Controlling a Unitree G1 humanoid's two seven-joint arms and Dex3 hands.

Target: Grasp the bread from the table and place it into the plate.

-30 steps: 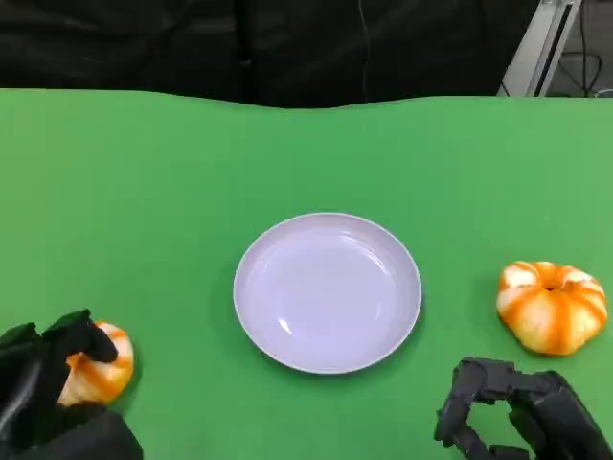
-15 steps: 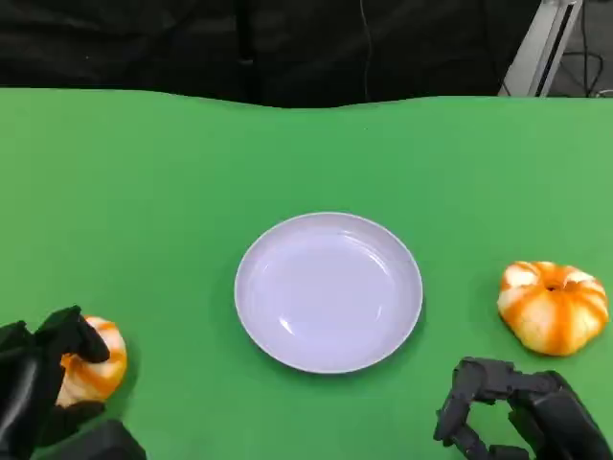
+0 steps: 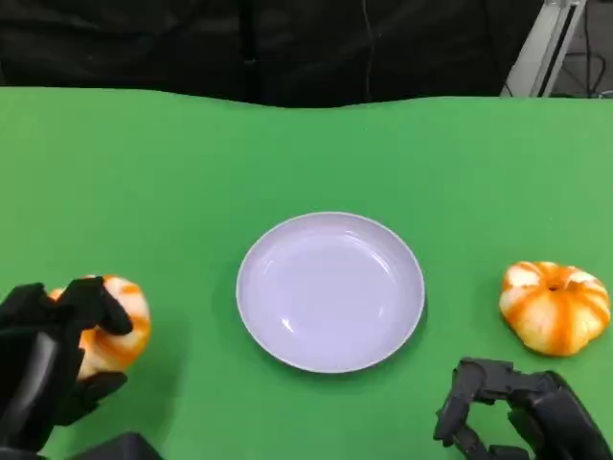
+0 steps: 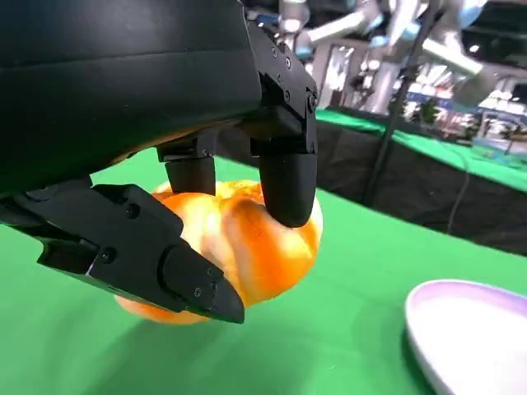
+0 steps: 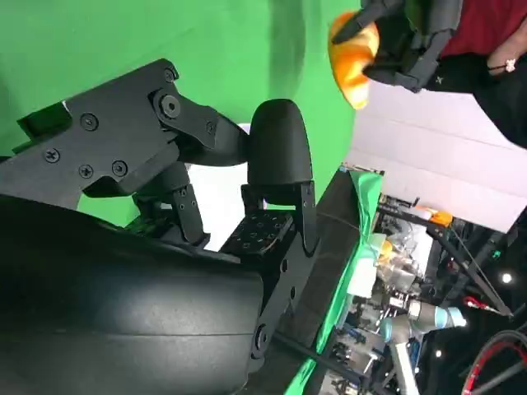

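Left robot hand point(image 3: 48, 359) grasping bread point(image 3: 113, 326), wrist view shows it lifted, right robot hand point(image 3: 517, 412) clenched

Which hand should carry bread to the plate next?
Left. The left hand already grips a bread and has it off the table beside the plate, as the left wrist view shows. The right hand holds nothing, and the other bread lies untouched on the table.

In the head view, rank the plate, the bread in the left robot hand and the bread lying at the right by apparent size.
1. Plate, clearly largest.
2. and 3. Loose bread and held bread: not ranked. The left robot hand covers part of the held one, which may also sit nearer the camera.
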